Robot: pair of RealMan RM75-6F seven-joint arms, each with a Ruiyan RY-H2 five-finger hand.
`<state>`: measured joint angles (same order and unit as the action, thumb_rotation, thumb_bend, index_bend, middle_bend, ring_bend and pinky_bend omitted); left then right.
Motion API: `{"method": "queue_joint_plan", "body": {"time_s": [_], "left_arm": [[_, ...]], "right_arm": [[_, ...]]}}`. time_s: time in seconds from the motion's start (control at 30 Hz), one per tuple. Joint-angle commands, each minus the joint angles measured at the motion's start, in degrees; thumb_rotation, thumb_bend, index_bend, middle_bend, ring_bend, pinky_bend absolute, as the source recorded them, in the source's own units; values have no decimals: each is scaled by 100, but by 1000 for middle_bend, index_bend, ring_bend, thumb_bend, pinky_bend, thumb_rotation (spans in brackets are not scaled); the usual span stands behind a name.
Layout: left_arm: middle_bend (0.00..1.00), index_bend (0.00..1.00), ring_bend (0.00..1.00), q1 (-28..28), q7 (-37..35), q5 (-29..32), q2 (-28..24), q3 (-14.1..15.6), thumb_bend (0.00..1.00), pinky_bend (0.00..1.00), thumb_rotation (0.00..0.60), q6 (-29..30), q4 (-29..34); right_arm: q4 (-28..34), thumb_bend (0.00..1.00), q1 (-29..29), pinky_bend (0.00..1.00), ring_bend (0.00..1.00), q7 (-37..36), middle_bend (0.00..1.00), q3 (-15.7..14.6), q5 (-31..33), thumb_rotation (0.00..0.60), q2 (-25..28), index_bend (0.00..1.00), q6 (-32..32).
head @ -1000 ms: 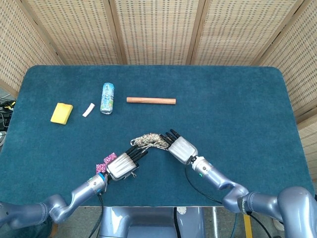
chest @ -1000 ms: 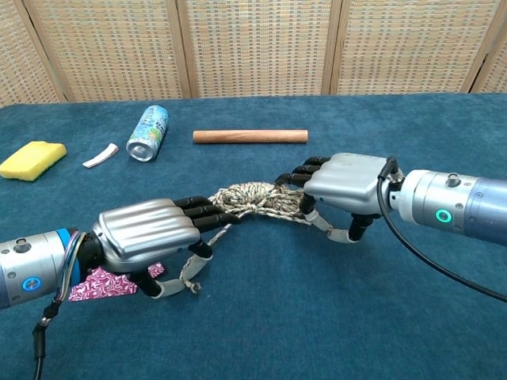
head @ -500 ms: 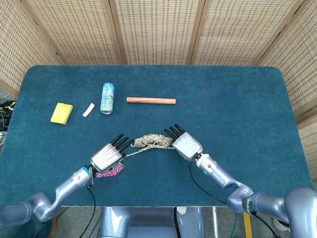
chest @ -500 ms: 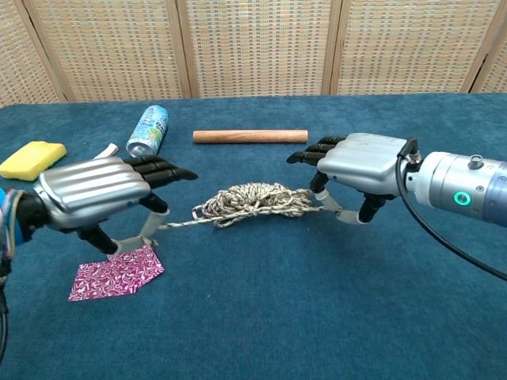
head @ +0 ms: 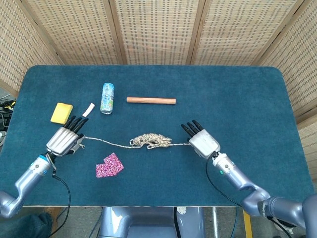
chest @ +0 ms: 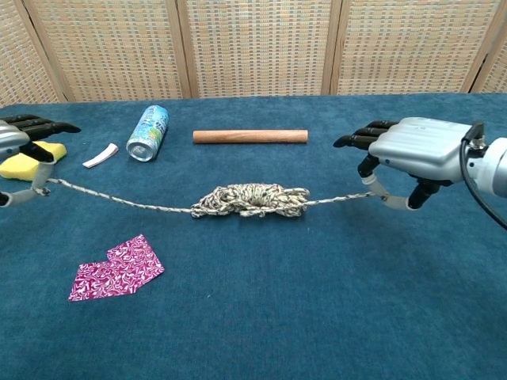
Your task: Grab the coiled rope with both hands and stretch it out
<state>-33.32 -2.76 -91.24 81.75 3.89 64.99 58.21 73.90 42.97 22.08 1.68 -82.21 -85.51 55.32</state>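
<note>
Both hands have drawn far apart since half a second ago, pulling strands out of the rope [head: 151,140], whose tangled middle lies on the worktop [head: 237,94] between them. Left hand [head: 65,139] pinches one end, right hand [head: 202,141] the other. Beyond the left hand lie a sponge [head: 61,113], can [head: 107,97] and dowel [head: 150,100]; a patterned cloth [head: 109,165] sits nearer.

Each robot hand, left [chest: 20,134] and right [chest: 412,149], pinches an end of the rope [chest: 249,199].
</note>
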Motion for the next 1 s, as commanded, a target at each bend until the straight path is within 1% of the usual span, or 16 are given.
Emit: {"method": "queue_joint_plan", "body": {"time_s": [0.03,0.2,0.3,0.53,0.57,0.6,0.63,0.67,0.7,0.73,0.77,0.8,0.87,1.0], "left_arm": [[0,665,0,163,-408,53,-26,19,434,0,600,128,-382],[0,665,0,287,-939,72,117,39,432,0,600,150,-924],[0,665,0,314,-1111,36,230,47,432,0,600,181,-1139],[0,665,0,341,-1209,-26,359,48,432,0,600,224,-1336],[0,665,0,345,-1219,-27,364,46,432,0,600,223,-1333],[0,661,0,348,-1224,-29,366,44,431,0,600,226,-1330],[0,625,0,353,-1234,-38,367,46,417,0,600,238,-1326],[0,562,0,363,-1264,-54,365,51,380,0,600,266,-1317],[0,398,0,385,-1353,-61,326,71,284,0,600,267,-1249],[0,208,0,396,-1422,-60,276,76,157,0,600,268,-1169],[0,84,0,409,-1501,-53,213,70,69,0,600,288,-1064],[0,13,0,420,-1558,-48,143,62,18,0,600,315,-956],[0,0,0,464,-1651,-12,-14,10,0,0,600,431,-717],[0,0,0,659,-1891,189,-424,-173,0,0,600,767,-10]], "right_arm": [[83,664,-108,0,0,56,22,-97,-92,600,224,630,98],[256,663,-304,0,0,123,21,-220,-219,600,600,630,295],[308,664,-370,0,0,152,22,-231,-248,600,693,630,353],[292,659,-467,0,0,188,20,-230,-197,600,723,626,306],[283,654,-478,0,0,186,18,-225,-184,600,710,621,298],[280,638,-490,0,0,198,13,-215,-164,600,699,597,294],[284,611,-510,0,0,232,9,-198,-122,600,689,556,295],[297,526,-544,0,0,313,3,-164,-41,600,674,454,314],[368,391,-621,0,0,489,0,-76,145,600,648,318,398],[457,286,-670,0,0,598,0,-17,254,600,640,224,468],[564,140,-716,0,0,660,0,38,333,600,646,107,552],[667,50,-758,0,0,689,0,79,379,600,665,36,630],[884,0,-857,0,0,608,0,159,396,600,726,0,847],[1296,0,-1147,0,0,169,0,196,199,600,957,0,1396]]}}
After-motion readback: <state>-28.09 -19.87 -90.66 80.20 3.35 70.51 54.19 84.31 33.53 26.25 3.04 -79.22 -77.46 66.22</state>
